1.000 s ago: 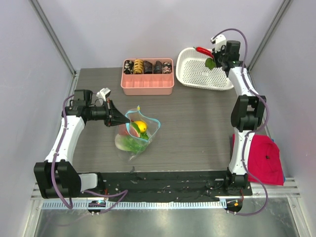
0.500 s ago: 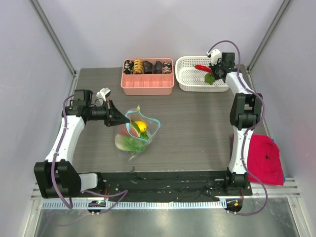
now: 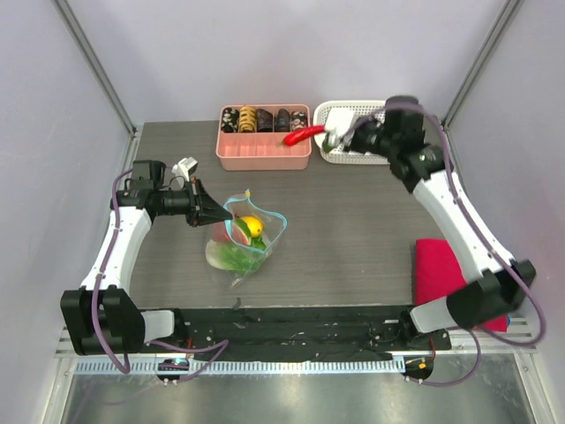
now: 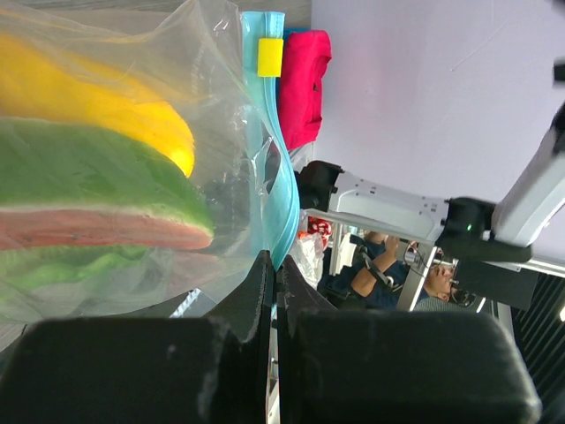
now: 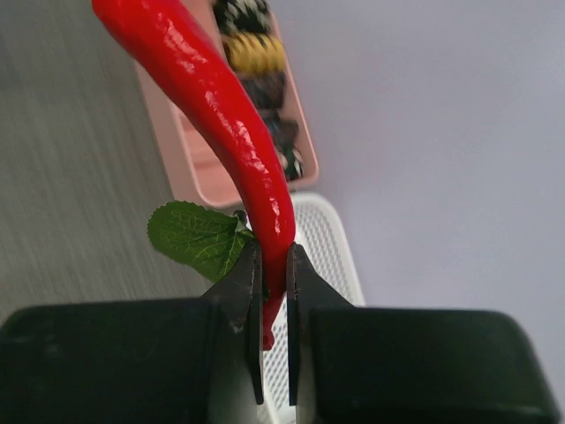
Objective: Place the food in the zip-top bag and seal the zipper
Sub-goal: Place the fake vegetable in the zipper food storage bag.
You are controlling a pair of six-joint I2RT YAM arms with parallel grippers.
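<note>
The clear zip-top bag [image 3: 243, 238] stands open mid-table with yellow, green and red toy food inside; it fills about the left half of the left wrist view [image 4: 124, 177]. My left gripper [image 3: 214, 215] is shut on the bag's light-blue zipper strip [image 4: 281, 203] at its left rim. My right gripper [image 3: 331, 139] is shut on the stem end of a red chili [image 3: 303, 134] with a green leaf [image 5: 196, 237], held in the air between the pink tray and the white basket. In the right wrist view the chili [image 5: 221, 115] points away from the fingers.
A pink compartment tray [image 3: 263, 152] with dark roll pieces sits at the back centre. A white lattice basket [image 3: 353, 132] is at the back right. A red cloth [image 3: 446, 274] lies at the right edge.
My right arm has lifted the chili out of the white basket and swung left toward the pink tray. The left arm and the bag have not moved.
</note>
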